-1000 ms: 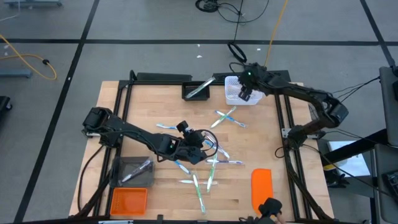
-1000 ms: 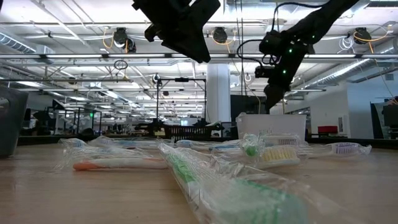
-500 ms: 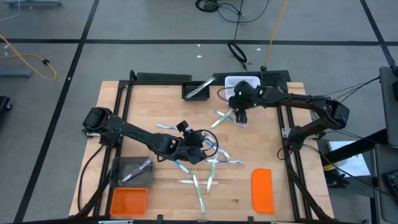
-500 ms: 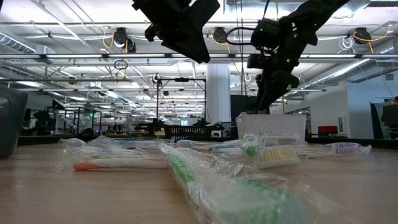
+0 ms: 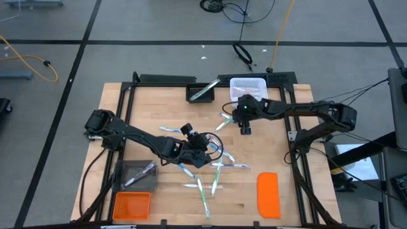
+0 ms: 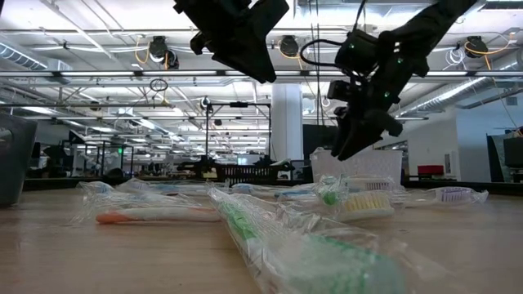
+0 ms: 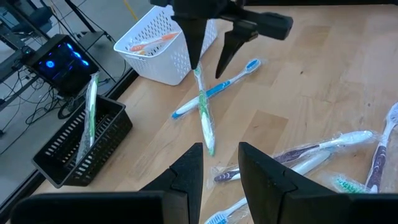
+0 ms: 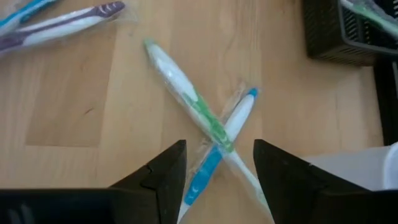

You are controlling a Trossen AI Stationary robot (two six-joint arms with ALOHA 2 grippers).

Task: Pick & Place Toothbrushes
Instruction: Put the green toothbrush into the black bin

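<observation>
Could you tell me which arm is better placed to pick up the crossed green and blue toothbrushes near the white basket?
The right. Its gripper hangs directly above the crossed green toothbrush and blue toothbrush, jaws open astride them. The left gripper is farther off, over the middle pile.

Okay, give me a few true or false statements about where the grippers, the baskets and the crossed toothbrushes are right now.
1. The right gripper hangs open above a green toothbrush crossed over a blue toothbrush. True.
2. The white basket is empty. False: something orange lies in it.
3. The left gripper is clamped on a toothbrush. False: its fingers stand apart with nothing between them.
4. The black basket holds a wrapped green toothbrush. True.
5. The orange lid lies inside the white basket. False: it lies flat on the table near the front right.
</observation>
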